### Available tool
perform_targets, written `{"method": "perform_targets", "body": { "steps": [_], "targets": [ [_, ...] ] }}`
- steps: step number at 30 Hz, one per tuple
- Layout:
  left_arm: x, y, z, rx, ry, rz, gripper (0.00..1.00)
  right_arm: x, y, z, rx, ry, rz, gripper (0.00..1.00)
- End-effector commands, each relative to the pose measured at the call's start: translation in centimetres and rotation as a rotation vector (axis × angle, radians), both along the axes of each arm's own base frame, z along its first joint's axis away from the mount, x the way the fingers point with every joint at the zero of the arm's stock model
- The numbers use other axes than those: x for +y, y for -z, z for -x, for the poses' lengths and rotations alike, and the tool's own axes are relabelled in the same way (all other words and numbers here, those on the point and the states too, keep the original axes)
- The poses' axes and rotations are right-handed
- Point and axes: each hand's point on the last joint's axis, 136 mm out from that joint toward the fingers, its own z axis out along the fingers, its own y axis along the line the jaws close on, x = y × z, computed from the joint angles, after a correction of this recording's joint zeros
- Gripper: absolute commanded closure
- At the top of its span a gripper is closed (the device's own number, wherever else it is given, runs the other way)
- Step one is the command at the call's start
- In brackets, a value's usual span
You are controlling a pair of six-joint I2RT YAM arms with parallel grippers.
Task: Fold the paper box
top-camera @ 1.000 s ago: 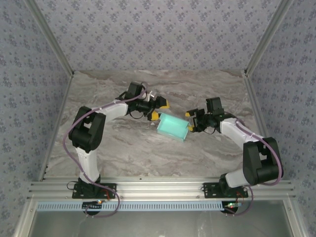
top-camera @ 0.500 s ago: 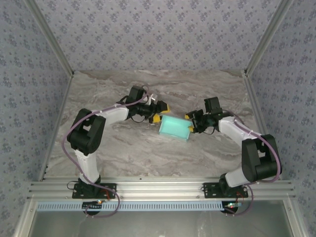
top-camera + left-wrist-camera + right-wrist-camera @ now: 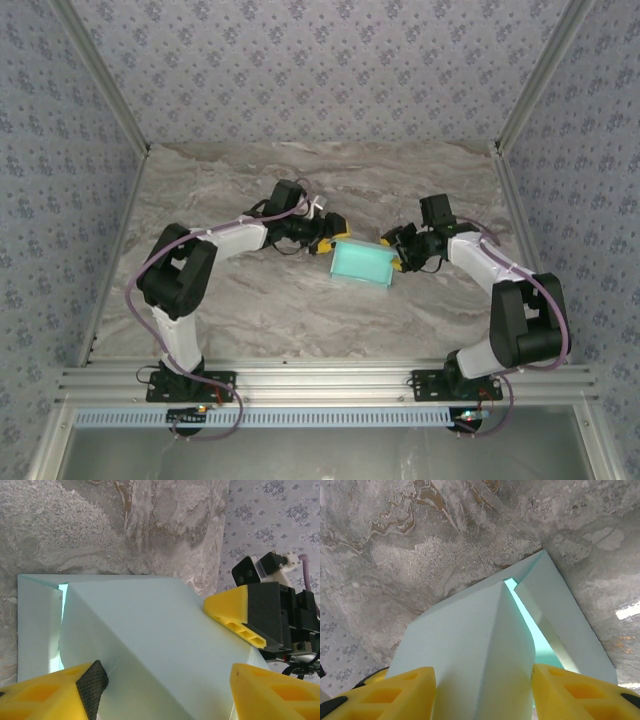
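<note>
The jaws of the left gripper [image 3: 167,680] are still part open around one end of the paper box [image 3: 362,264], one black finger pad near its wall, while the jaws of the right gripper [image 3: 484,672] are clamping the opposite end. The light cyan box, one end flap standing ajar, is being held by the right gripper over the middle of the marble-patterned table [image 3: 250,300].

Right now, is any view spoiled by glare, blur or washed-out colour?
Top external: even light, sharp, paper box clearly cyan. Left wrist: box nearly washed to white, creases faint. Right wrist: small glare streak on the table, otherwise crisp.
</note>
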Motion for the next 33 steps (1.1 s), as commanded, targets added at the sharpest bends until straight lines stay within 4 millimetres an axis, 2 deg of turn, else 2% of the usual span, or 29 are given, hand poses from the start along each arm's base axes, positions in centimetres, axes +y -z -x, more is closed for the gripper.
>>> {"method": "perform_targets", "body": {
  "steps": [1,7,16,19,23,28,33],
  "targets": [
    [-1.0,-3.5,0.2,-0.026,-0.003,0.082,0.3,0.1,-0.1,-0.1,0.0,-0.033,0.011,0.46],
    [-2.1,-4.2,0.5,0.009,0.008,0.12,0.28,0.2,-0.2,-0.3,-0.004,-0.037,-0.001,0.45],
    [-3.6,-2.8,1.7,0.054,0.022,0.121,0.28,-0.1,-0.4,-0.6,-0.007,-0.069,-0.006,0.42],
    [-2.9,-1.3,1.9,0.023,0.04,0.035,0.29,-0.3,-0.3,-0.4,-0.006,-0.082,0.016,0.41],
    [-0.5,1.6,2.5,-0.068,0.08,-0.173,0.29,-0.7,-0.1,-0.2,-0.008,-0.103,0.047,0.41],
    [0.8,2.8,2.7,-0.128,0.099,-0.254,0.31,-1.3,0.1,0.2,-0.006,-0.13,0.093,0.41],
    [1.6,4.2,2.6,-0.154,0.085,-0.294,0.35,-1.8,-0.5,0.1,-0.017,-0.142,0.13,0.41]
  ]
}}
